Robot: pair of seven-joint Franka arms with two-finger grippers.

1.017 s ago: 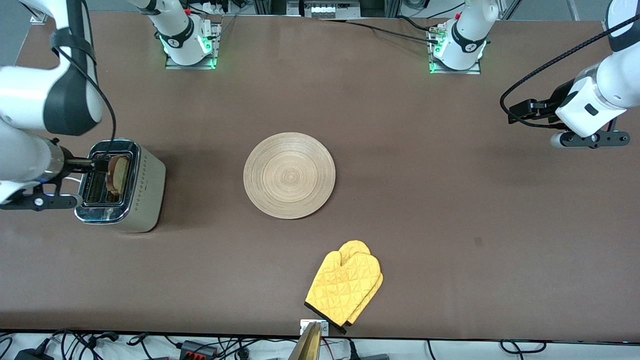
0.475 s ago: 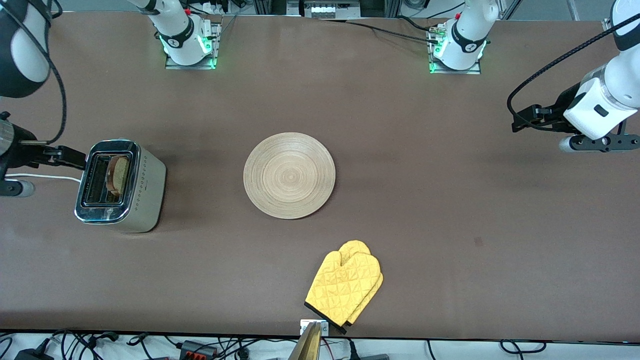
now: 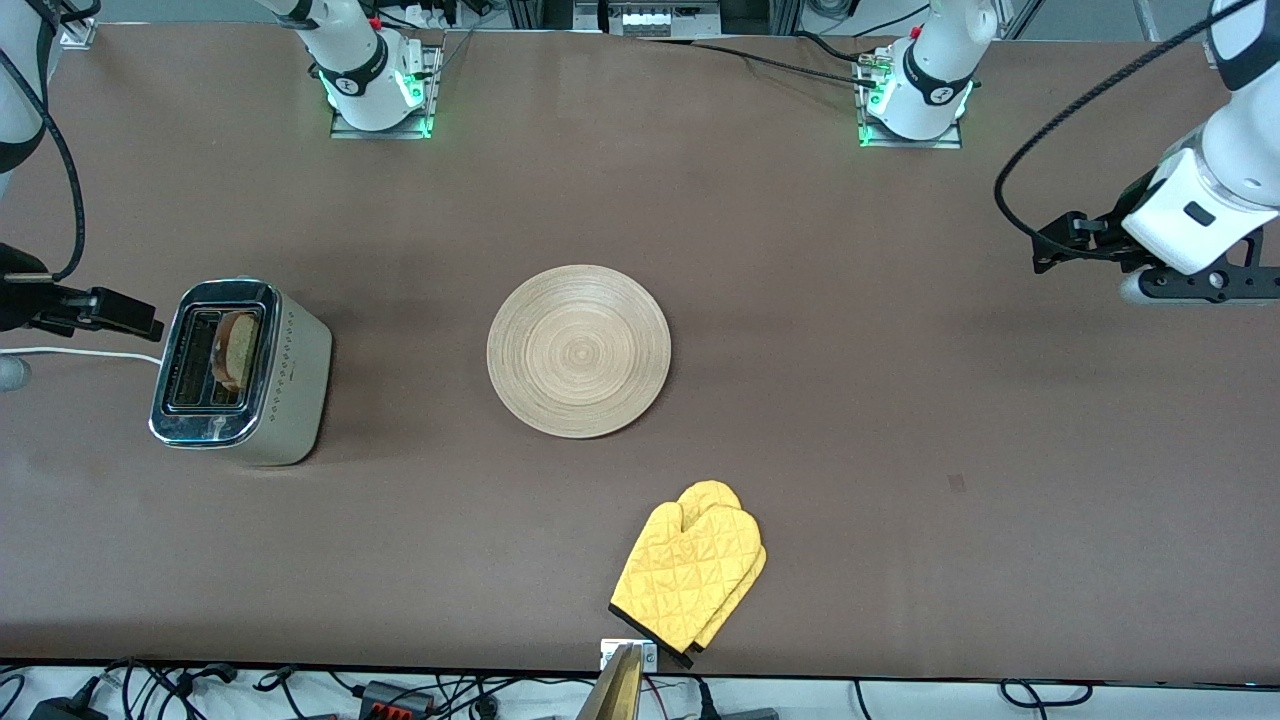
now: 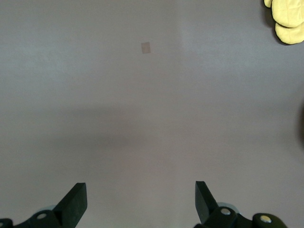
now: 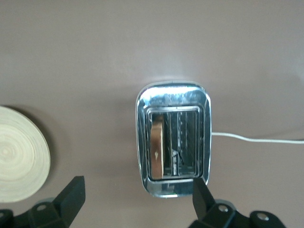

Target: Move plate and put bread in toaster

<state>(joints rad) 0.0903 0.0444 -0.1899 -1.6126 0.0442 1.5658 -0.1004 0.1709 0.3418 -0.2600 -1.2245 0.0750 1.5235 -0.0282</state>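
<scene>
Front view: bread [image 3: 235, 352] in chrome-topped toaster [image 3: 243, 372]; both end effectors [image 4: 141, 202] [image 5: 137, 202] spread, empty.

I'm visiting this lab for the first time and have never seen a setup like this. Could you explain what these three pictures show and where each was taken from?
These are two robot arms bolted to a brown table. The wide picture comes from a high camera facing them. The other two come from small cameras on each arm's wrist, looking down past the black fingers.

On the table stand a toaster toward the right arm's end, with a slice of bread standing in one slot, a round wooden plate in the middle, and a yellow oven mitt nearer the front camera.

The right gripper is open and holds nothing; its wrist view looks down on the toaster. The left gripper is also open and empty, over bare table at the left arm's end.
</scene>
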